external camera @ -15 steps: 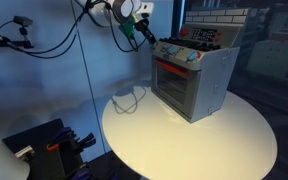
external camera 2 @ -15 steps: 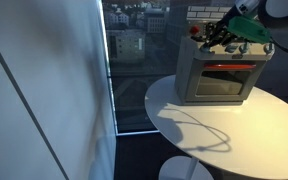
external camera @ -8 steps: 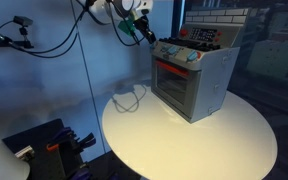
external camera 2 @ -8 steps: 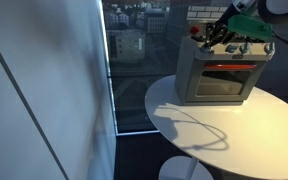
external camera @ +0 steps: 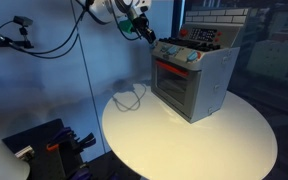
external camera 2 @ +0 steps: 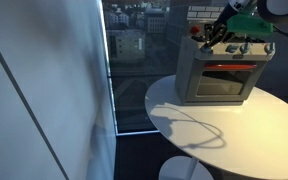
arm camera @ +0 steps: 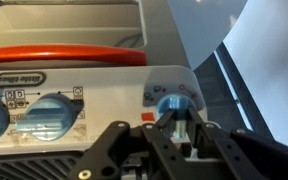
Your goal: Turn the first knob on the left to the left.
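Observation:
A grey toy oven (external camera: 196, 85) stands on the round white table (external camera: 184, 145) and shows in both exterior views (external camera 2: 219, 82). Its front panel carries blue knobs. My gripper (external camera: 152, 41) comes from above at the oven's upper left corner, also seen in an exterior view (external camera 2: 212, 40). In the wrist view my gripper (arm camera: 173, 120) has its jaws closed narrowly on the end blue knob (arm camera: 171, 102), with one finger (arm camera: 156, 122) on each side. The oven's orange door handle (arm camera: 64, 55) runs above.
Two more blue knobs (arm camera: 49, 112) sit along the panel. The shadow of a thin cable (external camera: 130, 98) lies looped on the table beside the oven, also in an exterior view (external camera 2: 189, 130). A white pole (external camera: 87, 80) stands under the table. A window wall (external camera 2: 134, 60) is close by.
My wrist has rotated in place; the green part of the gripper is still in sight. The oven has not moved.

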### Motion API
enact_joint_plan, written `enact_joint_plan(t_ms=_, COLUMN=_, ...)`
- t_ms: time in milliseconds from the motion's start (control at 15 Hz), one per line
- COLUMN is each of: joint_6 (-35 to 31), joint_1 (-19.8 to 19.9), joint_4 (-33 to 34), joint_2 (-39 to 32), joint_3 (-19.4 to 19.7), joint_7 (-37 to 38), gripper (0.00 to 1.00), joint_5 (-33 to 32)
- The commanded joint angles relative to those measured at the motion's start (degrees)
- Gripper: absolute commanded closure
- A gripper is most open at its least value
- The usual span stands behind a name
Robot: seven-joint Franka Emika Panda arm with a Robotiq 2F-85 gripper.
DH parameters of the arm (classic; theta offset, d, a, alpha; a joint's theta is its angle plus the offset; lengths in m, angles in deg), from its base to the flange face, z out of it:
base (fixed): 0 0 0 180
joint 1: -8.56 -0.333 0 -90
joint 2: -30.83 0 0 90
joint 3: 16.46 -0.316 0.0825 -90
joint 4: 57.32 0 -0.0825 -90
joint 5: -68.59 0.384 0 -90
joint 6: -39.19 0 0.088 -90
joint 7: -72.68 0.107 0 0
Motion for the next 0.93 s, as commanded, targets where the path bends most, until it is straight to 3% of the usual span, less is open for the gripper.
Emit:
enact_joint_plan(t_ms=0, joint_6=4.7, joint_1=-1.5, joint_4=1.5, joint_2=1.0, joint_3=2.0, joint_7=2.8, gripper=0.94, joint_5=-5.0)
enact_joint_plan(t_ms=67, joint_6=5.3, joint_1=0.1, joint_4=1.8, joint_2=1.0, joint_3=0.3, joint_7=3.7, gripper=0.93, joint_5=-6.8)
enact_joint_plan(t_ms=333, joint_6=7.4, joint_1=0.2, joint_4=2.5, joint_2=0.9, joint_3=-0.2, joint_7=5.6, gripper=0.94, joint_5=-11.4)
enact_joint_plan(t_ms=867, joint_6=9.5, joint_1=0.8, joint_4=3.1, joint_2=0.9, joint_3=-1.5, joint_7=5.8, gripper=0.94, joint_5=-13.9)
